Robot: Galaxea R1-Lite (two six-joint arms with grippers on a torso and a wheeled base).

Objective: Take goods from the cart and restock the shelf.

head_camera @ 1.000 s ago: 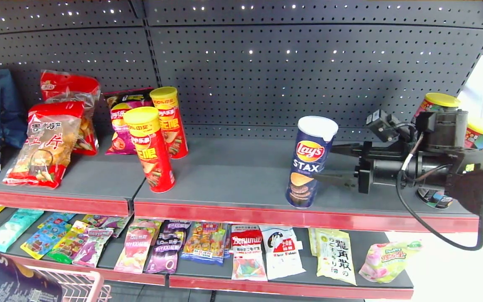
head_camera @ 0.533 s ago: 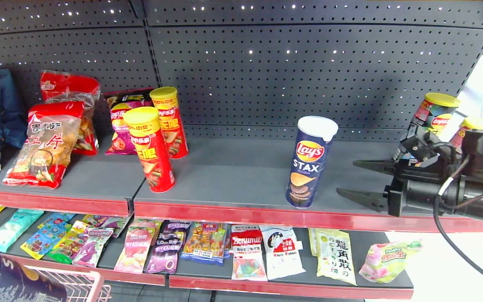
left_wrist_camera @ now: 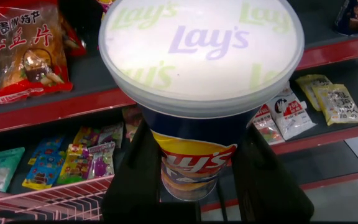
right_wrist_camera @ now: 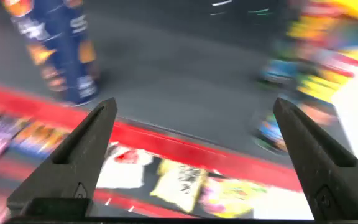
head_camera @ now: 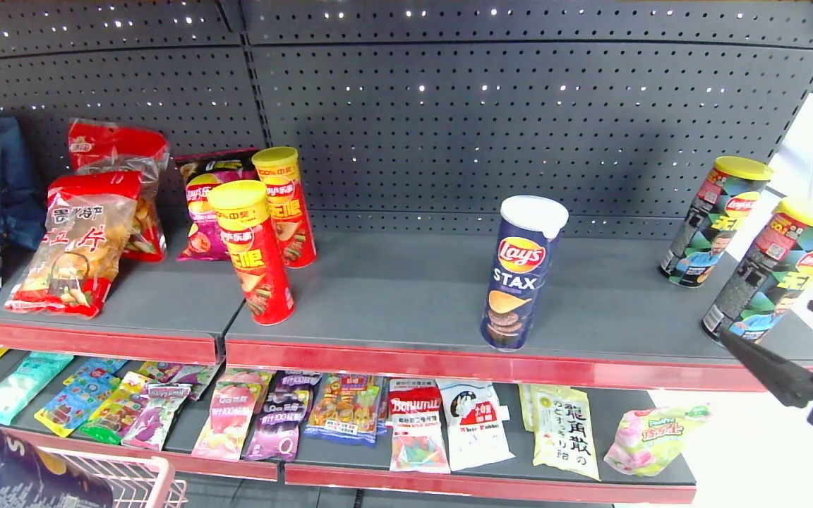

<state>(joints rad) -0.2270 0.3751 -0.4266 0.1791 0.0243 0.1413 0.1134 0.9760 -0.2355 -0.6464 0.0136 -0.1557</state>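
A blue chip can [head_camera: 523, 271] with a white lid stands upright near the front edge of the upper shelf [head_camera: 406, 303]; it also appears in the right wrist view as the blue can [right_wrist_camera: 61, 53]. My right gripper [head_camera: 766, 319] hangs open off the shelf's right front corner, well clear of that can, with nothing between its fingers [right_wrist_camera: 73, 168]. My left gripper [left_wrist_camera: 197, 180] is shut on a second blue chip can [left_wrist_camera: 197, 93], held upright low beside the pink cart [left_wrist_camera: 48, 202]. That can's dark body [head_camera: 4, 469] shows at the bottom left of the head view.
Two red cans [head_camera: 251, 250] with yellow lids and snack bags [head_camera: 78, 240] fill the upper shelf's left. Two green-black cans [head_camera: 773, 264] stand at its right end. Bare shelf lies on both sides of the blue can. Small packets [head_camera: 350, 409] cover the lower shelf.
My right gripper, open beside the blue can a second ago, has drawn away to the right and off the shelf, uncovering the two green-black cans. The shelf can stayed put.
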